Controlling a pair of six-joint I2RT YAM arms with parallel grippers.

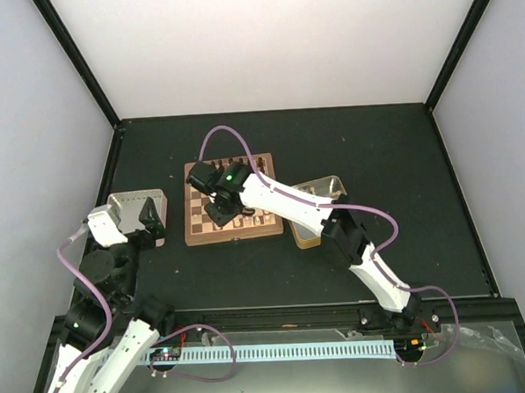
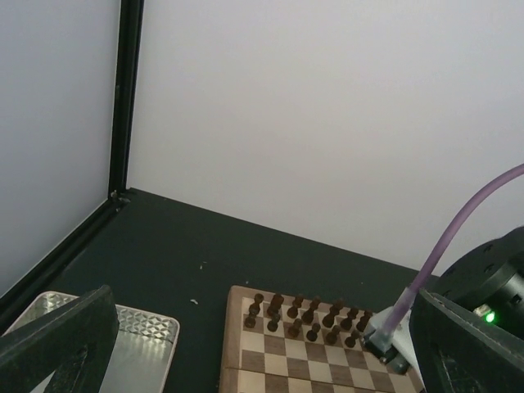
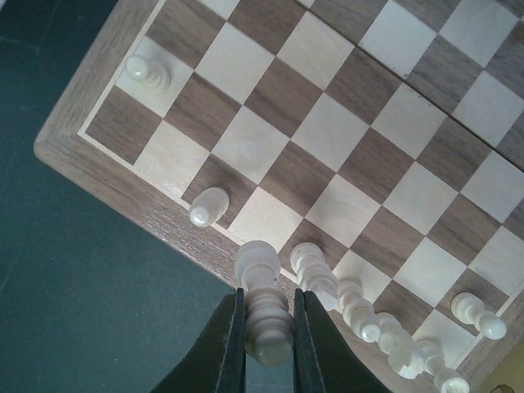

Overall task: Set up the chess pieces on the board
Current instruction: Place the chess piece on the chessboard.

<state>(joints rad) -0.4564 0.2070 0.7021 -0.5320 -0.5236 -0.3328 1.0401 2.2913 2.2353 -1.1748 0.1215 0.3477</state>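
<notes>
The wooden chessboard (image 1: pixel 195 236) lies mid-table; it also shows in the right wrist view (image 3: pixel 311 131) and the left wrist view (image 2: pixel 266 364). My right gripper (image 1: pixel 217 209) hovers over the board's near-left part. In its wrist view, the right gripper (image 3: pixel 268 344) is shut on a pale chess piece (image 3: pixel 264 303), held above the board's edge row. Pale pieces stand nearby: one at the corner (image 3: pixel 149 74), one (image 3: pixel 209 206) beside it, and several in a row (image 3: pixel 360 315). My left gripper (image 2: pixel 262 327) is open and empty, above the left tin.
Dark brown chessmen (image 2: pixel 303 315) fill two rows at the board's far side. A square metal tin (image 1: pixel 138 206) sits left of the board under the left gripper. Another gold-rimmed tin (image 1: pixel 310 234) sits right of the board, partly under the right arm.
</notes>
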